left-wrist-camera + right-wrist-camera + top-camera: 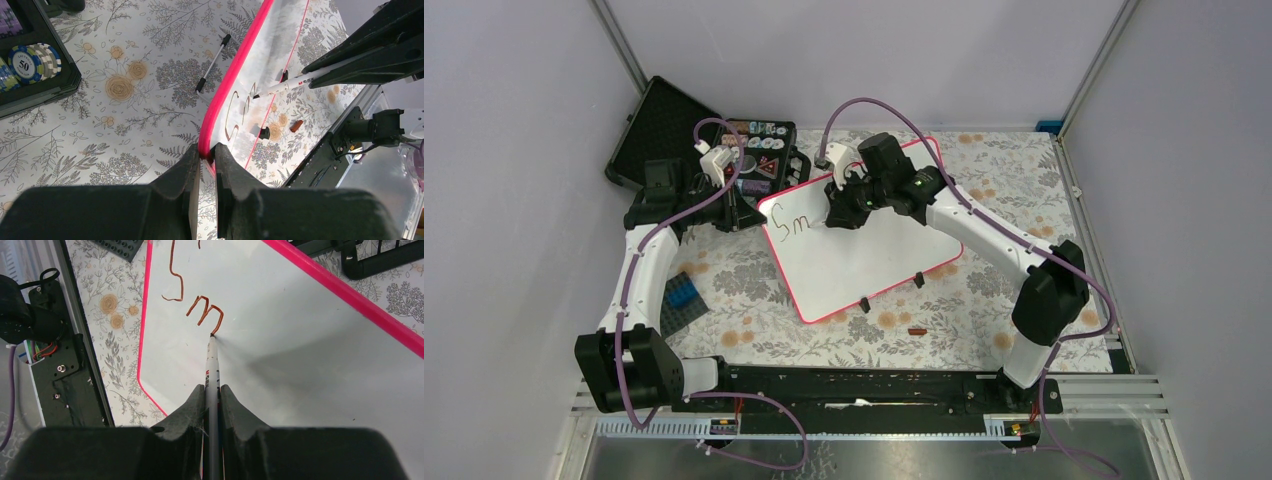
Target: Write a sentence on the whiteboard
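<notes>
Floral cloth covers the table (984, 300), where we see the whiteboard (864, 255) propped at a slant between both claws. The left arm stretches forward along the table's left side. The left gripper (206, 152) is pinched narrow on the board's pink rim, and the board runs away ahead of its fingertips. A black case (659, 130) sits off to its left. The right arm arches in from the right with its wrist turned leftward over the board. The right gripper (212, 390) is clamped on a marker (212, 360) that juts ahead of the fingers. Its tip touches the board at the end of the sentence (792, 222), which so far reads "Sm".
</notes>
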You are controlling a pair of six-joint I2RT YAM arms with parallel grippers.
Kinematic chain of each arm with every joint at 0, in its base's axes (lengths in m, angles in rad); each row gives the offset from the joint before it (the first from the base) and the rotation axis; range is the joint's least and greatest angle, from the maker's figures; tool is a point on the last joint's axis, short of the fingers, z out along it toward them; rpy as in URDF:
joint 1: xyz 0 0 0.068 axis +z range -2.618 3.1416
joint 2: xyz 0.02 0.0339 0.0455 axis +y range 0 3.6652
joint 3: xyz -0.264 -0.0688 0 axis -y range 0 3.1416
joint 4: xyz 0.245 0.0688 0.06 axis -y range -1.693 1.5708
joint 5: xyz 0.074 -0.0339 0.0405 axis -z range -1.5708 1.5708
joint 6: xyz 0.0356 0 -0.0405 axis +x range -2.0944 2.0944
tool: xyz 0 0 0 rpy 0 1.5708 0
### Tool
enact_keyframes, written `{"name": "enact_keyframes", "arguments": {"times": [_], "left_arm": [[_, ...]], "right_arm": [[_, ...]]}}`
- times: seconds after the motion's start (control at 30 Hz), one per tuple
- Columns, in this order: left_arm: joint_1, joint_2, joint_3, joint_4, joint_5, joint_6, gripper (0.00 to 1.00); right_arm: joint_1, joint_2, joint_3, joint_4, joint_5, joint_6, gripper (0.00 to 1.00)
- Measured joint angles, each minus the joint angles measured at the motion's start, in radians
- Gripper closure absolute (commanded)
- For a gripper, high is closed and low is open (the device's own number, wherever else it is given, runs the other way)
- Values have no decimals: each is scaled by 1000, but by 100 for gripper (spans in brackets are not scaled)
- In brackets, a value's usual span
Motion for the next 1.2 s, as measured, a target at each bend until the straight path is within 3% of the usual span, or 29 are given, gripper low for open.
{"name": "enact_keyframes", "arguments": {"times": [1.2], "left_arm": [[0, -8, 0, 0, 12, 0, 100]], "right_arm": [[-27, -18, 37, 3, 2, 6, 100]]}}
